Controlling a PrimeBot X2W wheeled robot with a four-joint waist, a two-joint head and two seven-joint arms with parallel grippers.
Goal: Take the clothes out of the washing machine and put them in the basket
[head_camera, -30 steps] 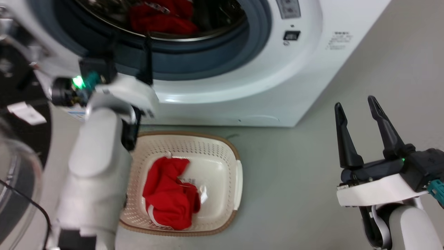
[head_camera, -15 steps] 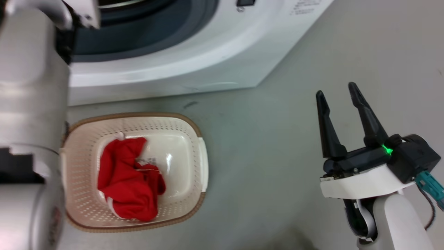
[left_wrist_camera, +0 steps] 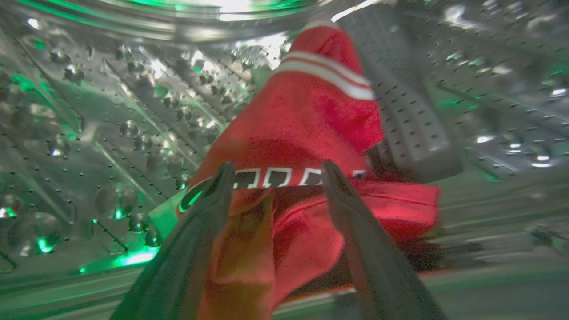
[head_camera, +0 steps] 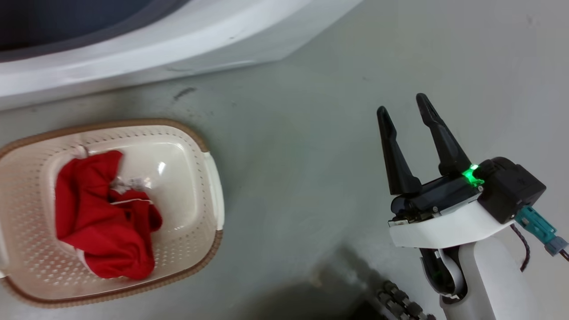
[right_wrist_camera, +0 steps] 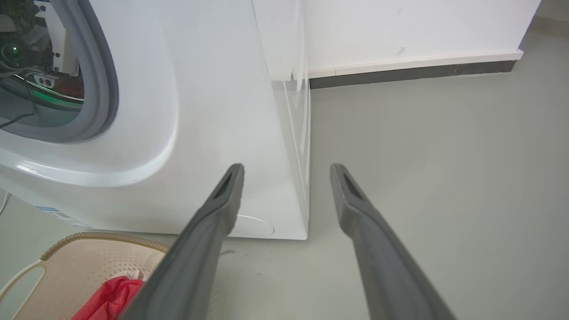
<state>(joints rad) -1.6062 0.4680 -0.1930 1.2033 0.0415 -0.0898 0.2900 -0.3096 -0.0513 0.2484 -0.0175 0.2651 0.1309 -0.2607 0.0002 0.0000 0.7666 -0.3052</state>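
In the left wrist view my left gripper [left_wrist_camera: 278,166] is inside the washing machine's steel drum [left_wrist_camera: 111,111]. It is open, and its fingers straddle a red jersey [left_wrist_camera: 302,124] with white stripes and black-white lettering; folds of the fabric lie between them. The washing machine's white front [head_camera: 178,49] crosses the top of the head view. Below it on the floor stands the cream basket [head_camera: 178,155] with a crumpled red garment [head_camera: 102,226] in it. My right gripper [head_camera: 402,104] hovers open and empty over the floor, to the right of the basket. The right wrist view shows that gripper [right_wrist_camera: 288,166], the washing machine [right_wrist_camera: 213,111], the basket [right_wrist_camera: 89,262] and the red garment [right_wrist_camera: 111,298].
A grey perforated paddle [left_wrist_camera: 400,102] rises inside the drum just right of the jersey. Grey floor [head_camera: 302,155] lies between basket and right gripper. A wall with a dark baseboard [right_wrist_camera: 409,73] runs behind the machine. A dark ribbed part of my base [head_camera: 400,302] sits at the bottom edge.
The head camera has swung, so machine and basket slid up and left in the picture and my left arm left that view. My right gripper stays open. The garment in the basket lies unchanged.
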